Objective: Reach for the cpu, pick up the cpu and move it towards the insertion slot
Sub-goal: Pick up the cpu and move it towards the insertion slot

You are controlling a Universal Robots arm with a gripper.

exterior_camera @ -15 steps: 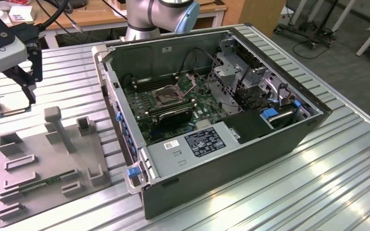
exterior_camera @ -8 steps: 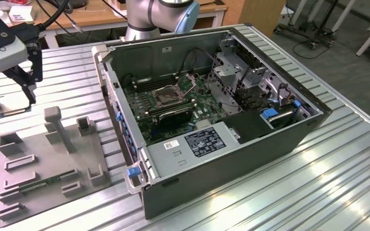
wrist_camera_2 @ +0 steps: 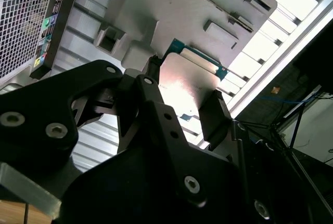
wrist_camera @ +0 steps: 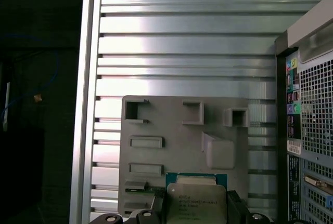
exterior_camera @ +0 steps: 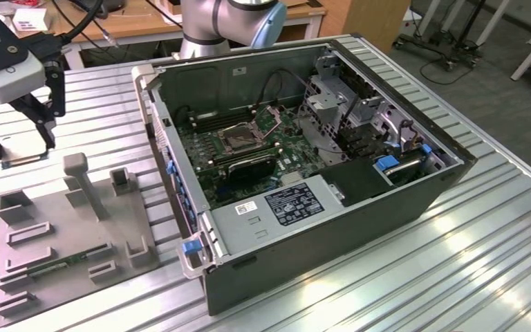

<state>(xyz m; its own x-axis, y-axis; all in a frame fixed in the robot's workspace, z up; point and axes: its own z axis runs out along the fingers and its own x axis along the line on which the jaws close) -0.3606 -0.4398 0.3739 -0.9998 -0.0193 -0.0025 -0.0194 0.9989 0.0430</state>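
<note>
Two of the three steps looked finished, judging from how things lay. The black two-finger gripper (exterior_camera: 16, 149) stood in the upper left of the exterior view, above the ribbed aluminium table (exterior_camera: 487, 242). It was clenched on the cpu (wrist_camera: 196, 200), a small flat square chip with a silvery-white metal top and a thin green rim. In both wrist views the chip sat between the two dark fingers (wrist_camera_2: 213, 112), one finger at each of two opposite edges, so I judged the grasp to be firm.

The chip seemed lifted clear of the grey plastic holder with rectangular recesses (exterior_camera: 72, 235), which lay in the lower left of the exterior view. A long thin green memory stick (exterior_camera: 58, 265) rested in that holder, untouched.

Reaching and picking up were therefore done, as far as the pictures showed. The carrying part was hardly begun. The insertion slot (exterior_camera: 243, 137), a square dark-centred socket with a shiny silver metal frame, was on the green board inside the open black computer case (exterior_camera: 339, 228), near the centre of the exterior view. The gripper with the chip was well apart from it, on the exterior view's left, and the near wall of the case stood between them. The socket had nothing in it. Most of the way to the slot remained to be covered.
</note>
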